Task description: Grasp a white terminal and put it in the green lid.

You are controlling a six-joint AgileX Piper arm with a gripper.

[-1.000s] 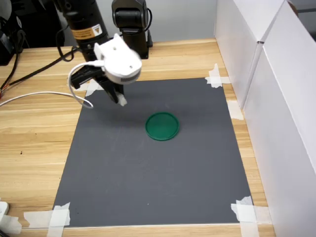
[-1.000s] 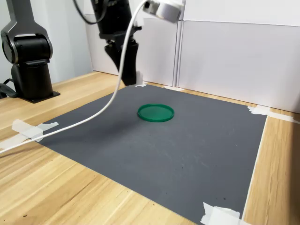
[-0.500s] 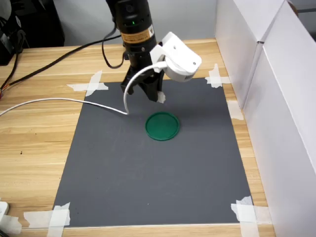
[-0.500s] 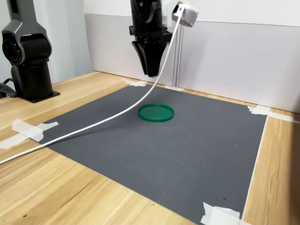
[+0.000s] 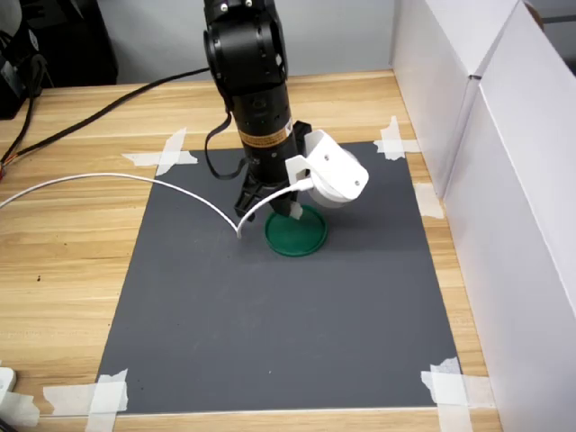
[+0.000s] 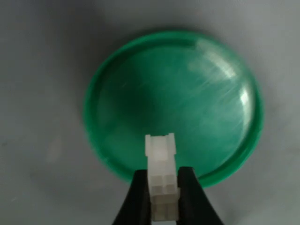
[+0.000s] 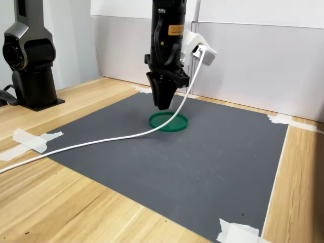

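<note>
1. Hanging nearly straight down, your black arm (image 5: 256,99) points its gripper (image 5: 286,209) at the mat; in the second exterior view the gripper (image 7: 164,104) tapers to a narrow tip just above the green lid (image 7: 168,121).
2. Look at the wrist view: the gripper (image 6: 162,199) has its two dark fingers (image 6: 136,199) clamped on the white terminal (image 6: 161,178), one finger on each side of the piece.
3. You can see the white terminal is a small, blocky, milky translucent plastic piece with square cells on its face; it sticks out past the fingertips, over the near rim of the green lid (image 6: 173,103).
4. Below the gripper, the green lid (image 5: 295,232) is a flat round disc with a low raised rim, glossy enough to show pale streaks of glare.
5. Under the lid lies a matte dark grey mat (image 5: 279,315), its corners held by pale tape on the wooden table (image 5: 63,234).
6. A white cable (image 7: 101,142) trails from the wrist's white camera housing (image 5: 331,175) across the mat.
</note>
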